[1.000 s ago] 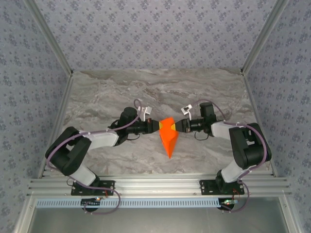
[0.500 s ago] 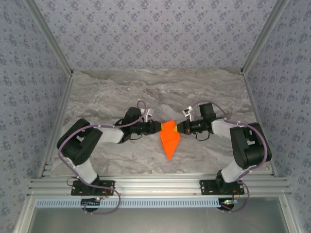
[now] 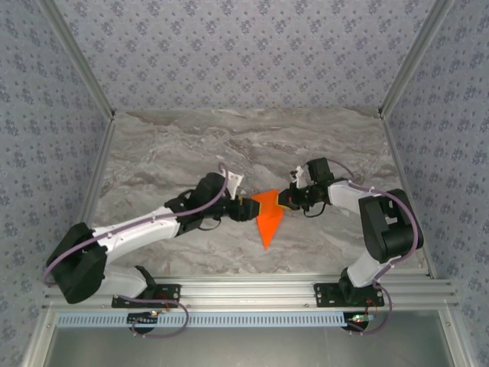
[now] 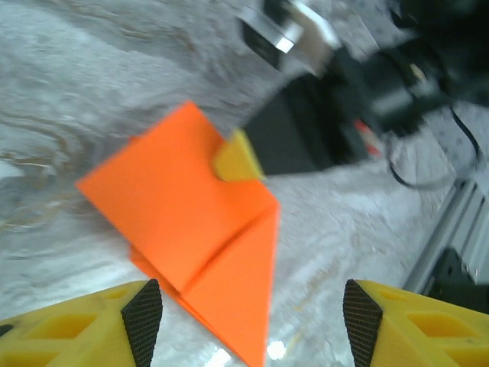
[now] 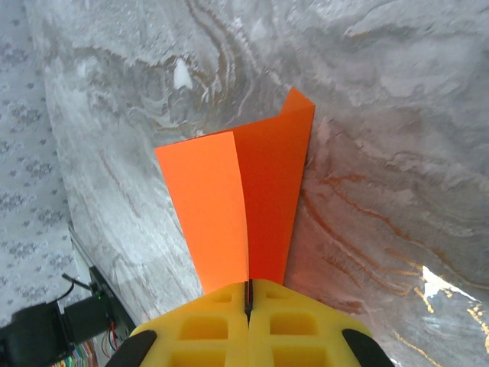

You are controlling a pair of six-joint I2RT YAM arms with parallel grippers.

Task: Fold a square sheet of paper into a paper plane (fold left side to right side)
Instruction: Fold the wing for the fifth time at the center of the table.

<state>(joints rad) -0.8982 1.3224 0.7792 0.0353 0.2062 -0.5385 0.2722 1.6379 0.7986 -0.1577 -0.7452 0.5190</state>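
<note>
Surface: you are working on a grey marbled tabletop (image 3: 153, 145), boxed in by patterned wallpaper walls (image 3: 244, 53).
Near edge: an aluminium rail (image 3: 252, 294) runs across in front of you, with both arm bases bolted to it.
Left arm: your left arm (image 3: 137, 229) lies low and stretched out, reaching from the near left corner toward the middle of the table.
Right arm: your right arm (image 3: 386, 229) stands folded over its base and reaches in leftward.
Left gripper: your left gripper (image 3: 244, 208) sits just at the left edge of the paper. In the left wrist view (image 4: 250, 310) its yellow fingers are spread wide and hold nothing. The orange sheet lies ahead of them; you cannot tell whether they touch it.
Paper plane: the paper plane (image 3: 267, 218) is at mid-table between the two grippers, a bright orange dart with its point toward you. The left wrist camera (image 4: 191, 206) shows folded layers and a diagonal crease.
Right gripper: your right gripper (image 3: 284, 201) has the right edge of the plane. In the right wrist view (image 5: 247, 294) its fingers are pressed together on the paper (image 5: 244, 199), where a lighter and a darker panel meet at a crease running into the pinch.
Seen from the left wrist: one yellow fingertip (image 4: 237, 157) of the right gripper rests on the far edge of the fold.
</note>
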